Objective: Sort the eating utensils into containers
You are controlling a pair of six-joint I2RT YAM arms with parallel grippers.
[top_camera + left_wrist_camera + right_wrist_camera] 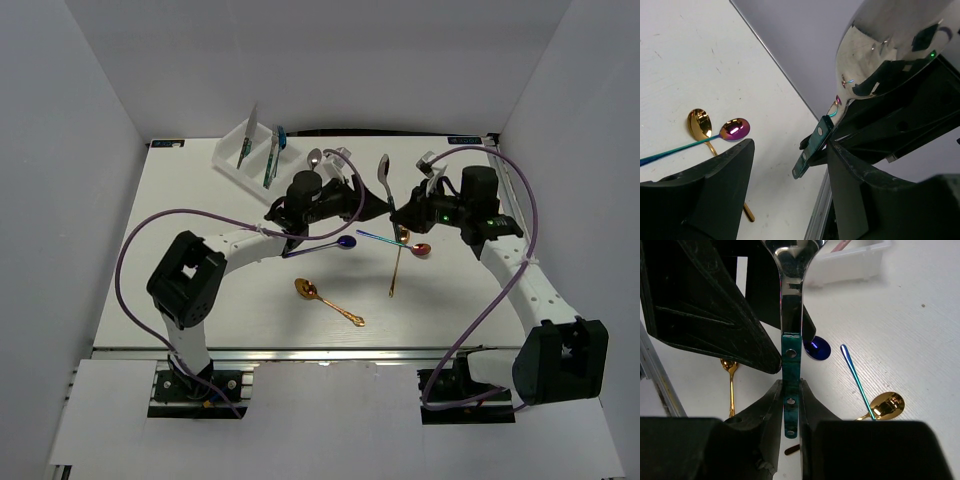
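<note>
My right gripper (400, 214) (791, 388) is shut on the teal handle of a spoon (791, 300) with a silver bowl and holds it upright above the table's middle (384, 172). My left gripper (376, 208) (790, 146) is open right beside it, its fingers (710, 190) set wide apart, with the spoon's handle end (814, 148) showing between them and its bowl (890, 45) above. The white tray (232, 158) stands at the back left and holds a silver knife (248, 135) and a teal utensil (272, 156).
On the table lie a gold spoon (326, 299), a blue spoon (330, 245), an iridescent spoon with a red-purple bowl (396, 243) crossing a long gold spoon (397, 265), and a silver spoon (314, 157) near the back (428, 160).
</note>
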